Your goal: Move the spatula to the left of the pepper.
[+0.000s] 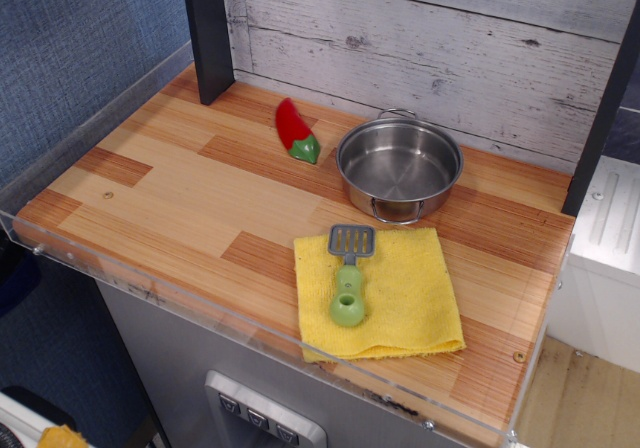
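The spatula [349,275] lies on a yellow cloth [380,293] near the table's front edge, its grey slotted blade pointing away and its light-green handle toward the front. The red pepper [295,129] lies on the wooden tabletop toward the back, its green stem cap at the near end and its tip pointing away. The spatula rests to the right of and nearer than the pepper. A dark upright post of the table's frame stands at the back left; no gripper fingers show.
A steel pot [399,169] with two handles stands right of the pepper, just behind the cloth. A clear plastic rim [150,288] runs along the table's front and left edges. A planked wall closes the back, and a dark post [603,118] stands at the right.
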{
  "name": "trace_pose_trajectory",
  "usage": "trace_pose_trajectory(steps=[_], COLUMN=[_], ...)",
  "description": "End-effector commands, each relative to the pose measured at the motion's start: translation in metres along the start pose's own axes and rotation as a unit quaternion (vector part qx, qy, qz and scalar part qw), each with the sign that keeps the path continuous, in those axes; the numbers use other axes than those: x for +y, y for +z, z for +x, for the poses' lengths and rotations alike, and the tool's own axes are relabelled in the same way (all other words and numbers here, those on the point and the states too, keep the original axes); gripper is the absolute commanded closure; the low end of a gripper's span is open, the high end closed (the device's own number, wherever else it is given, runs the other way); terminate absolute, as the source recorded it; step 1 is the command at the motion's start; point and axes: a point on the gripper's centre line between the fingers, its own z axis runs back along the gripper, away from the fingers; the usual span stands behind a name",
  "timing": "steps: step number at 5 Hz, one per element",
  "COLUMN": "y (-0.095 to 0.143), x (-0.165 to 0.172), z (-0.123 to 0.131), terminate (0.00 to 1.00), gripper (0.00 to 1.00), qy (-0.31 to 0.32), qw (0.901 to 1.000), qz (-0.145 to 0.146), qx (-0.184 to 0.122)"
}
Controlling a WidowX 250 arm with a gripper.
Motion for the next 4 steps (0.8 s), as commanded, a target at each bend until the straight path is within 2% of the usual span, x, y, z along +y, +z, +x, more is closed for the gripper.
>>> trace_pose_trajectory(steps=[1,2,4], y=[0.000,0.005,0.005], x=[0.000,0.005,-0.004], z=[0.000,-0.041,-0.103], terminate=[0.00,0.00,0.00], gripper=[0.00,0.00,0.00], qy=[0.000,-0.020,-0.043], qw=[1.0000,0.9997,0.9990], qz=[0.000,0.010,0.004], qx=[0.000,-0.007,0.012])
